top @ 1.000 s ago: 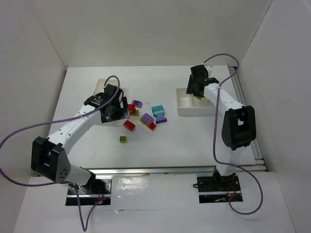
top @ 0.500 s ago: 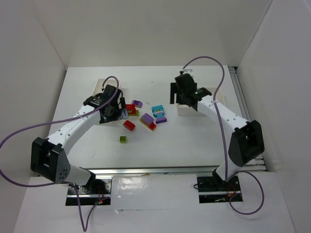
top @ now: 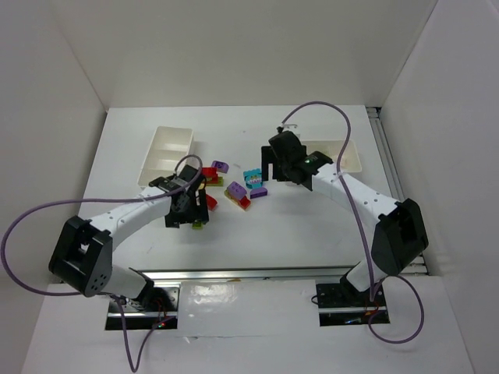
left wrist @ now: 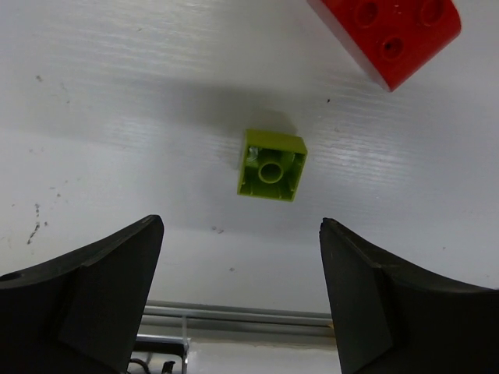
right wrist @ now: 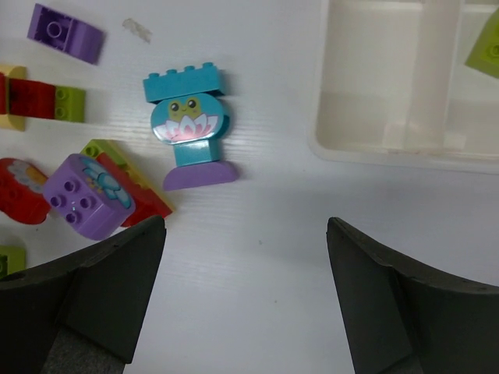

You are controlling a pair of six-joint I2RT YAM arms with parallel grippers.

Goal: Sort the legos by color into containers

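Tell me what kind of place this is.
Probably a robot lab's enclosed test bench: plain white panels wall in a white table, a left arm and right arm are bolted at its near edge, and toy bricks lie beside divided trays.

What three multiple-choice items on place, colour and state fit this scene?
1. Where is the upside-down lime green brick? A) in a tray B) on the table, ahead of the left gripper C) on a red brick
2. Colour of the stored brick in the white tray? A) red B) purple C) lime green
3. The right gripper is: A) open, empty B) shut on a cyan brick C) shut, empty
B: it lies alone on bare table. C: its lime corner shows. A: its jaws stand wide apart.
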